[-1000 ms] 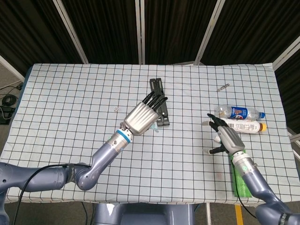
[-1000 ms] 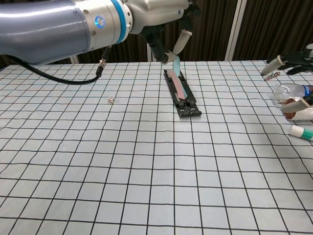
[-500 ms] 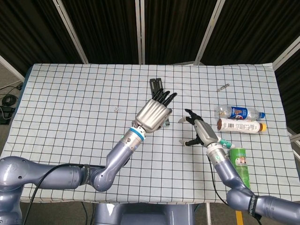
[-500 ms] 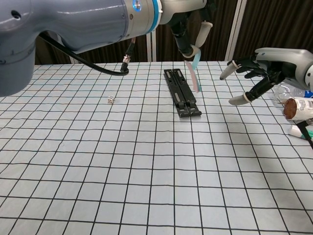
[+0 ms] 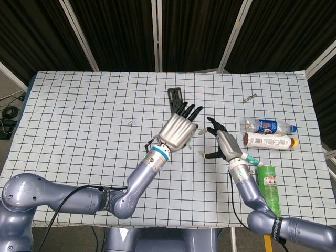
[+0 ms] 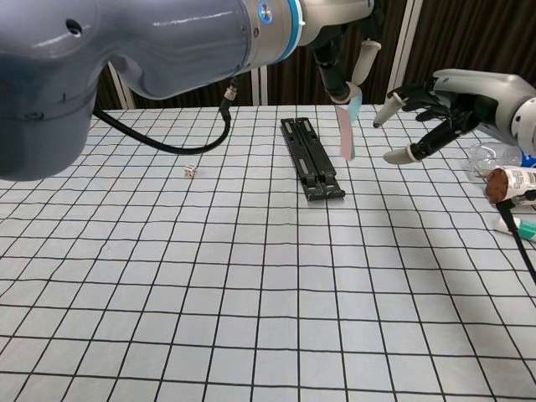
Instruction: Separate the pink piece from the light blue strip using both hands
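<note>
My left hand [image 5: 178, 130] [image 6: 345, 46] is raised above the table and pinches the top of the light blue strip [image 6: 354, 107]. The strip hangs down with the pink piece [image 6: 347, 141] along its lower part. In the head view the hand's back hides the strip. My right hand [image 5: 222, 145] [image 6: 435, 109] hovers just right of the strip. Its fingers are spread and hold nothing, and its fingertips [image 6: 394, 156] are a short gap from the strip.
A black rail holder [image 6: 311, 157] [image 5: 172, 95] lies on the checked cloth behind the hands. Two bottles [image 5: 269, 133], a green can [image 5: 269, 182] and a small tube [image 5: 252, 159] sit at the right. A small die [image 6: 190, 170] lies at the left.
My left hand kept the strip in the air and carried it right. My right hand swung in from the bottles towards the strip, fingers still spread.
</note>
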You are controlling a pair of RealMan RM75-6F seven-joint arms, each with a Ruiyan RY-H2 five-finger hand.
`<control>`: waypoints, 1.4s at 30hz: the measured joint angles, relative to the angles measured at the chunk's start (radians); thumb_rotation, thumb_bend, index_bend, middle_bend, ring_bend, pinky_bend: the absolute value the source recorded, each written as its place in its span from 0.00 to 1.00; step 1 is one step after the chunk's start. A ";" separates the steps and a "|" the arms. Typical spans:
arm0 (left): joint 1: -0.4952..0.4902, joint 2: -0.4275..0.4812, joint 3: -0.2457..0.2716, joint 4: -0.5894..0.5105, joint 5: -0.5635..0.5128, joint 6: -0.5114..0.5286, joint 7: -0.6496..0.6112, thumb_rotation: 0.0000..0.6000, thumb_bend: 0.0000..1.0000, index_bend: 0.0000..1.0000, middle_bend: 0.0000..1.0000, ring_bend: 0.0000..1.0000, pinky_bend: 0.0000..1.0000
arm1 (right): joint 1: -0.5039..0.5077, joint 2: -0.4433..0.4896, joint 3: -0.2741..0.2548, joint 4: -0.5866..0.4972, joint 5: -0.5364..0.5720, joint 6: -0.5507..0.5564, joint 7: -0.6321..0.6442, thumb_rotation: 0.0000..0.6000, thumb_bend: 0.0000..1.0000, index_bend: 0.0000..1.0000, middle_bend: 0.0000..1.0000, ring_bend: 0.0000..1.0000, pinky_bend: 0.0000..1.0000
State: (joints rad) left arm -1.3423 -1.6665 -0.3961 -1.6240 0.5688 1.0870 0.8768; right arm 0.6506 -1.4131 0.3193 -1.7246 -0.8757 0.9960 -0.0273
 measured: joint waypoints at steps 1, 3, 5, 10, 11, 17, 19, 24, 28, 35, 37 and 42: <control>-0.003 -0.004 0.001 0.001 -0.002 0.005 0.000 1.00 0.57 0.89 0.00 0.00 0.00 | 0.002 -0.003 0.000 0.000 0.000 0.002 -0.003 1.00 0.14 0.41 0.00 0.00 0.00; -0.008 -0.009 0.004 0.004 -0.001 0.012 0.000 1.00 0.57 0.89 0.00 0.00 0.00 | 0.004 -0.007 0.001 0.000 0.001 0.007 -0.005 1.00 0.15 0.41 0.00 0.00 0.00; -0.010 -0.014 0.006 0.007 0.004 0.017 -0.005 1.00 0.57 0.89 0.00 0.00 0.00 | 0.005 -0.009 0.001 -0.003 0.003 0.008 -0.006 1.00 0.15 0.41 0.00 0.00 0.00; -0.016 -0.029 0.006 0.017 -0.002 0.022 -0.016 1.00 0.57 0.89 0.00 0.00 0.00 | 0.010 -0.015 0.003 -0.005 0.010 0.012 -0.013 1.00 0.16 0.42 0.00 0.00 0.00; -0.018 -0.033 0.006 0.020 -0.006 0.023 -0.017 1.00 0.57 0.89 0.00 0.00 0.00 | 0.011 -0.018 0.004 -0.004 0.012 0.014 -0.013 1.00 0.17 0.42 0.00 0.00 0.00; -0.024 -0.048 0.009 0.039 -0.009 0.032 -0.021 1.00 0.57 0.89 0.00 0.00 0.00 | 0.014 -0.030 0.002 0.004 0.018 0.014 -0.014 1.00 0.22 0.48 0.00 0.00 0.00; -0.026 -0.052 0.010 0.045 -0.009 0.033 -0.022 1.00 0.57 0.89 0.00 0.00 0.00 | 0.015 -0.032 0.002 0.006 0.018 0.013 -0.011 1.00 0.24 0.51 0.00 0.00 0.00; -0.027 -0.058 0.012 0.053 -0.009 0.035 -0.026 1.00 0.57 0.89 0.00 0.00 0.00 | 0.016 -0.031 0.000 0.006 0.019 0.010 -0.012 1.00 0.24 0.53 0.00 0.00 0.00; -0.027 -0.061 0.008 0.055 -0.011 0.037 -0.033 1.00 0.57 0.89 0.00 0.00 0.00 | 0.019 -0.031 0.001 0.005 0.021 0.009 -0.016 1.00 0.25 0.53 0.00 0.00 0.00; -0.031 -0.072 -0.002 0.063 -0.008 0.041 -0.045 1.00 0.57 0.89 0.00 0.00 0.00 | 0.025 -0.039 0.000 0.006 0.029 0.012 -0.029 1.00 0.25 0.53 0.00 0.00 0.00; -0.032 -0.075 -0.005 0.064 -0.008 0.042 -0.048 1.00 0.57 0.89 0.00 0.00 0.00 | 0.026 -0.041 -0.001 0.007 0.030 0.014 -0.032 1.00 0.25 0.53 0.00 0.00 0.00; -0.035 -0.083 -0.009 0.068 -0.006 0.045 -0.051 1.00 0.57 0.89 0.00 0.00 0.00 | 0.029 -0.046 0.001 0.008 0.036 0.016 -0.036 1.00 0.26 0.53 0.00 0.00 0.00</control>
State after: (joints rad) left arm -1.3775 -1.7491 -0.4049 -1.5559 0.5629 1.1315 0.8259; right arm 0.6796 -1.4588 0.3200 -1.7165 -0.8401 1.0125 -0.0629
